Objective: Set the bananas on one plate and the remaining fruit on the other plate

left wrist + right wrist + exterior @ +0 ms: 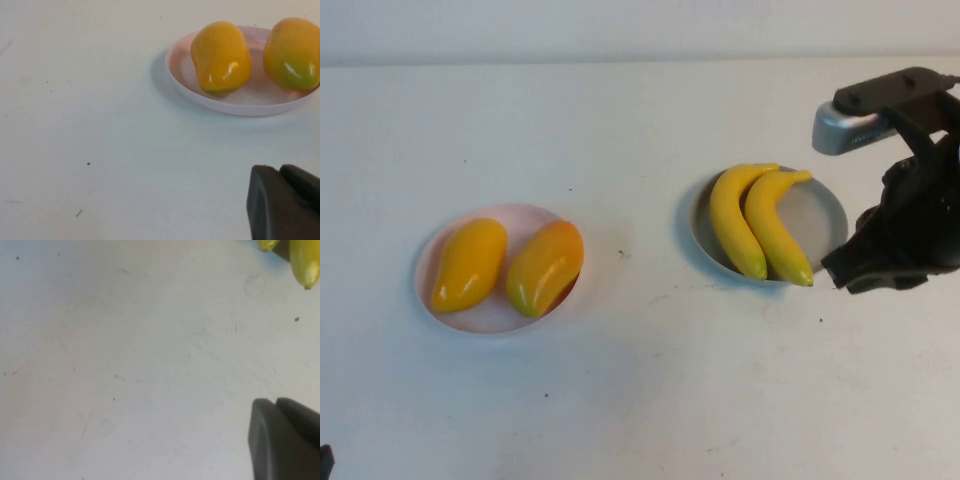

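Observation:
Two yellow bananas lie side by side on the grey-blue plate at the right. Two orange-yellow mango-like fruits lie on the pale pink plate at the left; they also show in the left wrist view on that plate. My right gripper is shut and empty, just right of the bananas' near tips; a banana tip shows in its wrist view. My left gripper is shut and empty, low over the table, near-left of the pink plate.
The white table is bare between and in front of the two plates. The right arm's silver and black body stands over the far right edge. A bit of the left arm shows at the near left corner.

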Robot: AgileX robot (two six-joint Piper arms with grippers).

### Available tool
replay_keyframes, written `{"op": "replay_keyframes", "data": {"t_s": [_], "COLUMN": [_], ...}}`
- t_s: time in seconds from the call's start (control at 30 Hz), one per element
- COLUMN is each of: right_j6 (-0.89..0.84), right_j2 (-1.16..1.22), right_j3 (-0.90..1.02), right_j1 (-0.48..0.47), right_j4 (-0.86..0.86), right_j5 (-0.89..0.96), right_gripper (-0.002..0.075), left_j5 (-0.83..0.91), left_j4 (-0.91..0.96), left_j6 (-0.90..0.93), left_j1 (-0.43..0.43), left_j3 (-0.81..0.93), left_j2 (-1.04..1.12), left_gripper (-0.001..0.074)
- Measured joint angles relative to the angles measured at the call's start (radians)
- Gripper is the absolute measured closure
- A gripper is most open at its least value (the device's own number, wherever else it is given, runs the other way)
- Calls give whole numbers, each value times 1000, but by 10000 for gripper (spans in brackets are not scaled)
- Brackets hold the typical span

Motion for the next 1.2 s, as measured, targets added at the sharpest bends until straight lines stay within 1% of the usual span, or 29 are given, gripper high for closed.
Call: {"op": "replay_keyframes", "data": {"t_s": [0.1, 0.23, 0.3, 0.5, 0.57, 0.63, 0.73, 0.83, 0.93, 1.1, 1.2], "right_j6": [-61, -163, -179, -196, -203, -204, -204, -204, -206, -208, -210], "right_j2": [-47, -195, -296, -687, -787, -944, -1125, -1270, -1358, -1391, -1391], "right_j3": [129, 386, 529, 1005, 1101, 1228, 1324, 1336, 1336, 1336, 1336], "right_j1": [-11, -53, -96, -263, -303, -351, -403, -442, -459, -460, -460], "right_j4": [13, 29, 39, 95, 100, 113, 127, 129, 130, 126, 123], "right_j5": [-152, -422, -559, -998, -1074, -1144, -1152, -1091, -1018, -883, -859], "right_gripper": [741, 741, 741, 741, 741, 741, 741, 741, 741, 741, 741], "left_j5": [0, 0, 0, 0, 0, 0, 0, 0, 0, 0, 0], "left_j4": [0, 0, 0, 0, 0, 0, 0, 0, 0, 0, 0], "left_j6": [0, 0, 0, 0, 0, 0, 0, 0, 0, 0, 0], "left_j1": [0, 0, 0, 0, 0, 0, 0, 0, 0, 0, 0], "left_j3": [0, 0, 0, 0, 0, 0, 0, 0, 0, 0, 0], "left_j2": [0, 0, 0, 0, 0, 0, 0, 0, 0, 0, 0], "left_gripper": [734, 734, 734, 734, 734, 734, 734, 734, 734, 734, 734]}}
